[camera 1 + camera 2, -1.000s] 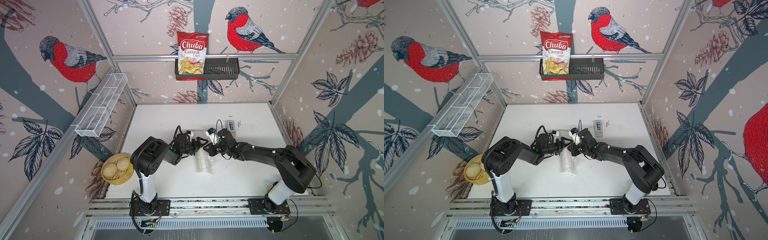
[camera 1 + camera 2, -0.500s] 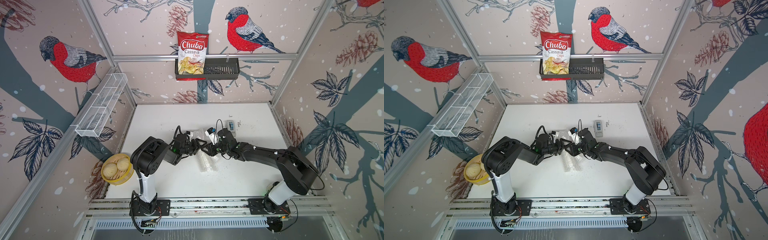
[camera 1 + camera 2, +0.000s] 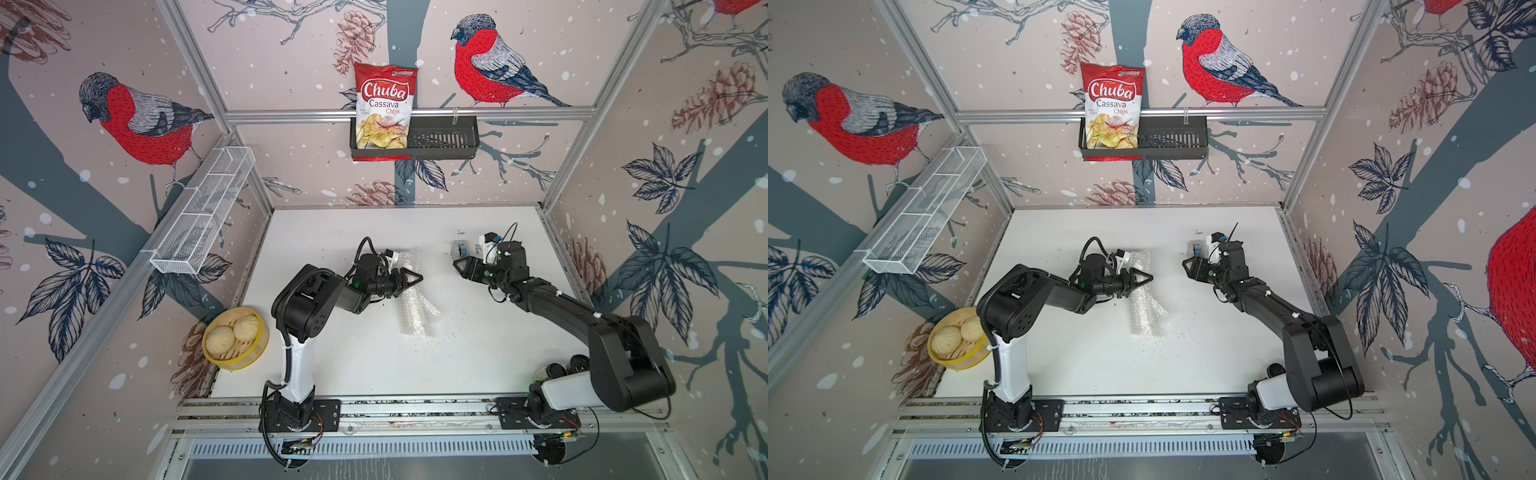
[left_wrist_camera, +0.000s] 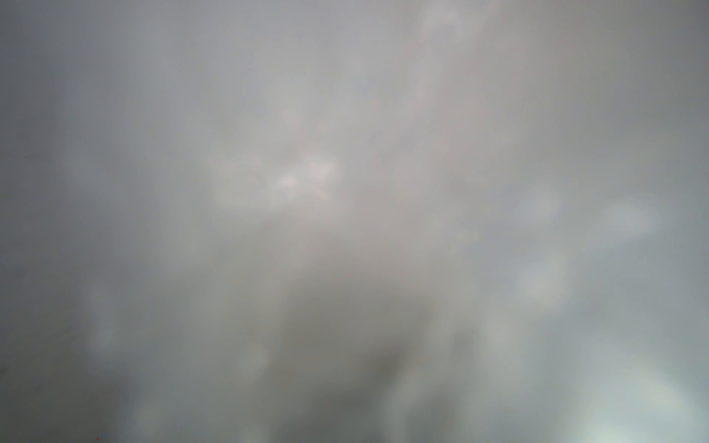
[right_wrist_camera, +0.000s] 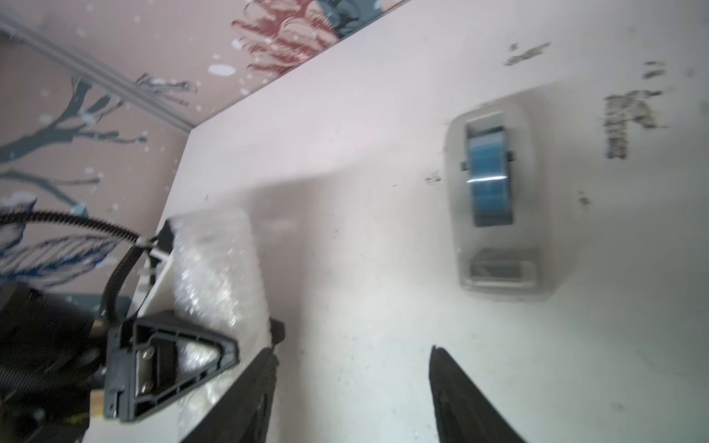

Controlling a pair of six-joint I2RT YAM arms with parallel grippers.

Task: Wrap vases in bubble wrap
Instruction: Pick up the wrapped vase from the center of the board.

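Observation:
The bubble wrap (image 3: 413, 316) lies as a loose whitish roll on the white table (image 3: 357, 357), seen in both top views, also (image 3: 1144, 316). My left gripper (image 3: 419, 276) is shut on the upper part of the roll. The wrap (image 4: 345, 191) fills the left wrist view with grey blur. In the right wrist view the wrap (image 5: 215, 276) runs between the left fingers (image 5: 169, 360). The vase is hidden; I cannot make it out inside the wrap. My right gripper (image 5: 355, 351) stands open and empty, apart from the roll, also (image 3: 457, 264).
A grey-blue tape dispenser (image 5: 498, 214) sits on the table just behind the right gripper, also (image 3: 459, 249). A yellow steamer with buns (image 3: 235, 336) stands off the table's left edge. A wire basket (image 3: 203, 216) and a black shelf with a chips bag (image 3: 386, 108) hang on the walls.
The left gripper has shut on the bubble wrap. The right gripper has opened, let go of the wrap and drawn back to the right, toward the tape dispenser.

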